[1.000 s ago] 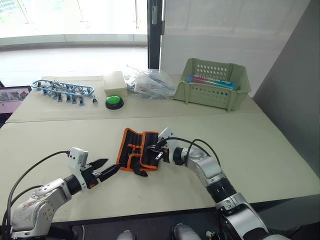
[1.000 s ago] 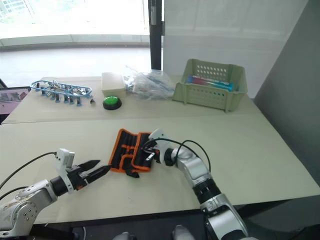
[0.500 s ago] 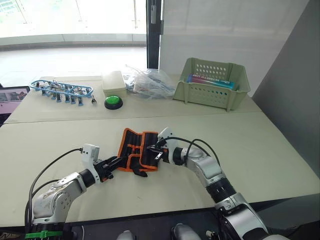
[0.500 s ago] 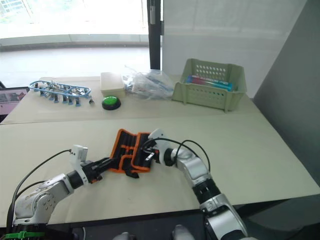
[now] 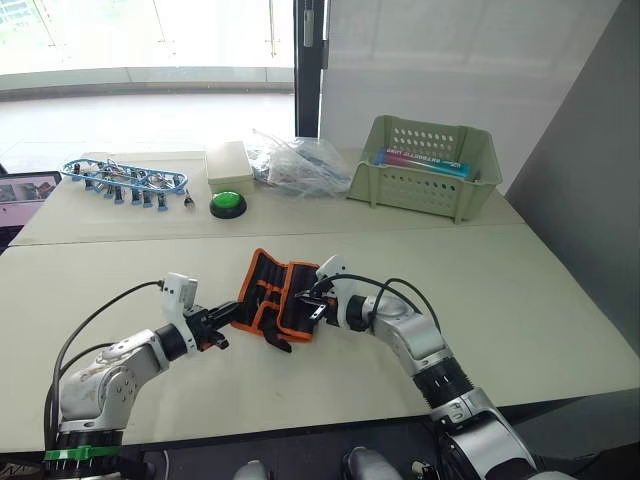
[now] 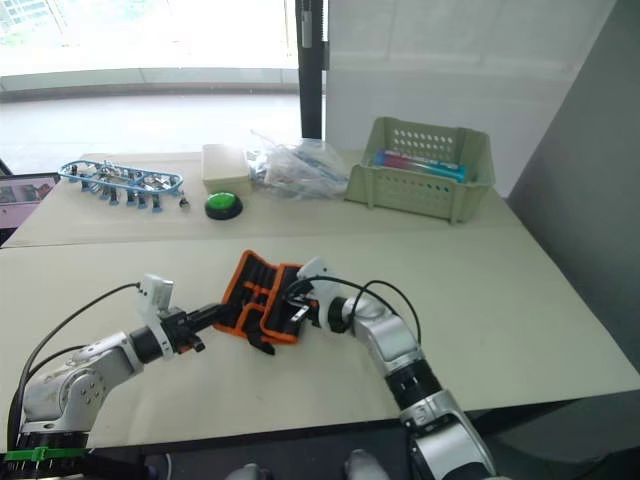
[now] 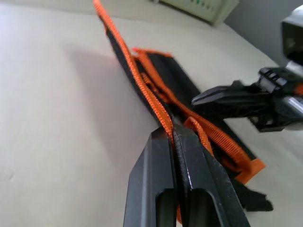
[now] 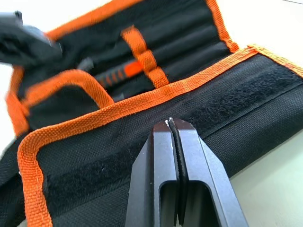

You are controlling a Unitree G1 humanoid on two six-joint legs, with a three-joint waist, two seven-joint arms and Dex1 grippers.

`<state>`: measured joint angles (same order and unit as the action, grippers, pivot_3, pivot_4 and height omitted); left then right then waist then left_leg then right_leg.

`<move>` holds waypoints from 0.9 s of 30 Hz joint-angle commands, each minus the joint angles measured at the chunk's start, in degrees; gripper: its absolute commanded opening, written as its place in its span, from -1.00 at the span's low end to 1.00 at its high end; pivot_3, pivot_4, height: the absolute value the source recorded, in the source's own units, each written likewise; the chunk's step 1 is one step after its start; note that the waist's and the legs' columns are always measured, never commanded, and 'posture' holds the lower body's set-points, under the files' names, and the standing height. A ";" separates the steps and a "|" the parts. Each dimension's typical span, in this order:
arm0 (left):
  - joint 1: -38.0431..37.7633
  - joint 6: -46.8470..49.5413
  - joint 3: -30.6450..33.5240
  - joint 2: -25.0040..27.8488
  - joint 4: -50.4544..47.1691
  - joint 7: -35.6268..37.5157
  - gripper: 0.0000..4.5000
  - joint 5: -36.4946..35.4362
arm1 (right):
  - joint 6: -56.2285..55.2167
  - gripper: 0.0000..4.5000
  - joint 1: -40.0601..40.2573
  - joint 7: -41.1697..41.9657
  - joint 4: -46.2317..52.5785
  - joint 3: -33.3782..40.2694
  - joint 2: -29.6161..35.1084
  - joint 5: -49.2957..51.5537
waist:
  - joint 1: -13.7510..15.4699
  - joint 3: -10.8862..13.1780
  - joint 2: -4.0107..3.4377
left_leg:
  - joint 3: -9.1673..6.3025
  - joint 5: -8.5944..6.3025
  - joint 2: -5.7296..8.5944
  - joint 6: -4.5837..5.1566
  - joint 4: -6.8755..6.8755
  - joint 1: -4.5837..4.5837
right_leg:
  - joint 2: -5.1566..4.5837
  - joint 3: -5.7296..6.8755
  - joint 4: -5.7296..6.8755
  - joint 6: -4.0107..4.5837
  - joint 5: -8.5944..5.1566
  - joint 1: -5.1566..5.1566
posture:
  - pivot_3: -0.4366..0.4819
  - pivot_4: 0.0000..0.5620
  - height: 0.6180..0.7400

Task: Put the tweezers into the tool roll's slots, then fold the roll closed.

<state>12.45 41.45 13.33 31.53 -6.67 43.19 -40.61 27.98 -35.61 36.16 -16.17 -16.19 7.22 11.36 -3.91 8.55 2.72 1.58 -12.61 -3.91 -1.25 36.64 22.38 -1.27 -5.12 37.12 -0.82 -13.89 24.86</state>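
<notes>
A: Roll (image 5: pixel 275 297) lay on the worktop (image 5: pixel 540 290), between the two grippers. Its left flap was lifted off the surface, the orange edge caught in the left gripper (image 5: pixel 228 316), whose jaws were closed on that edging.

B: And the right gripper (image 5: pixel 312 305)?

A: Its jaws were shut too, and the wrist view showed nothing but a thin dark line between them. They sat at the roll's right panel, just ahead of the orange hem; whether they pressed it down I could not tell.

B: Tweezers?

A: Slim dark shapes with an orange band sat in the slots beyond the right jaws. I could not count them, and none lay loose on the worktop near the roll, so I judged the loading done and the folding begun.

B: How would the roll handle?

A: Soft and light, I judged. The fabric stood up nearly straight from the left jaws, holding a plane, so a pinch on one point would lift the whole flap. The stitched orange edging looked the firmest place to grip, and the hem was where the left jaws already sat. The black strap (image 5: pixel 278 341) trailed loose near them and could snag under the fold.
</notes>
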 commanded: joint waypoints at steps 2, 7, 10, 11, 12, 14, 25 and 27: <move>4.00 2.83 -2.18 0.25 -5.18 1.33 -1.00 -3.10 | 1.69 -1.00 1.74 -0.51 0.31 -0.73 -0.13 -1.49 | -0.12 0.00 0.00 | 0.00 0.00 0.01 0.00 0.00 0.00 | 0.00 -0.01 0.00 -0.01 0.00 0.00 | -0.05 -0.47 1.00; 6.03 1.03 -8.47 -2.26 -0.18 0.36 -1.00 2.48 | 2.46 -1.00 2.40 -0.88 1.22 -0.45 -0.40 -1.76 | -0.07 0.00 0.00 | 0.00 0.00 0.01 0.00 0.00 -0.02 | 0.02 -0.03 0.00 -0.01 0.00 0.00 | -0.05 -0.47 1.00; 6.97 -0.71 -11.94 -3.12 3.25 0.50 -1.00 6.33 | 3.18 -1.00 2.80 -0.86 2.39 -0.17 -0.28 -1.74 | -0.03 0.00 0.00 | 0.00 0.00 0.04 0.00 0.00 -0.02 | 0.01 -0.04 -0.01 -0.03 0.01 -0.02 | -0.05 -0.47 1.00; 7.26 -1.53 -13.18 -3.33 4.37 0.63 -1.00 7.74 | 3.45 -1.00 2.91 -0.93 2.79 -0.08 -0.28 -1.67 | -0.03 0.00 0.00 | 0.00 0.00 0.04 0.00 0.00 -0.02 | 0.02 -0.04 -0.01 -0.03 0.01 -0.02 | -0.05 -0.47 1.00; 7.61 -2.19 -14.05 -3.72 5.37 0.58 -1.00 8.77 | 3.69 -1.00 3.00 -0.98 3.16 -0.01 -0.26 -1.62 | -0.01 0.00 0.00 | 0.00 0.00 0.04 0.00 0.00 -0.03 | 0.02 -0.04 -0.01 -0.03 0.01 -0.02 | -0.05 -0.47 1.00; 8.53 -2.25 -14.84 -4.87 6.81 0.54 -1.00 9.42 | 4.21 -1.00 3.21 -1.37 3.88 0.37 -0.40 -1.41 | 0.05 0.00 0.00 | 0.00 0.00 0.04 0.00 0.00 -0.02 | 0.02 -0.04 -0.01 -0.03 0.01 -0.02 | -0.05 -0.47 1.00; 9.45 -1.82 -16.38 -9.33 10.39 -1.90 -1.00 13.42 | 11.11 -1.00 3.18 0.82 14.50 10.09 2.31 7.38 | 1.50 0.00 -0.01 | -0.01 0.00 0.12 0.00 0.22 0.04 | 0.00 -0.13 -0.02 -0.29 0.04 -0.07 | -0.05 -0.47 1.00; 9.56 -1.85 -16.38 -9.63 10.69 -2.07 -1.00 13.71 | 10.81 -1.00 3.15 3.47 16.62 11.49 4.14 9.62 | 1.57 0.00 -0.01 | -0.01 0.00 0.14 0.01 0.22 0.05 | 0.00 -0.15 -0.04 -0.35 0.00 -0.07 | -0.05 -0.47 1.00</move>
<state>21.98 39.75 -2.38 22.19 2.69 42.66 -28.63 38.99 -32.40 37.61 -2.95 -6.51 10.79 18.38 -2.33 8.55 2.71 1.57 -12.60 -3.77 -1.24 36.86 22.42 -1.27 -5.27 37.07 -1.29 -13.96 24.79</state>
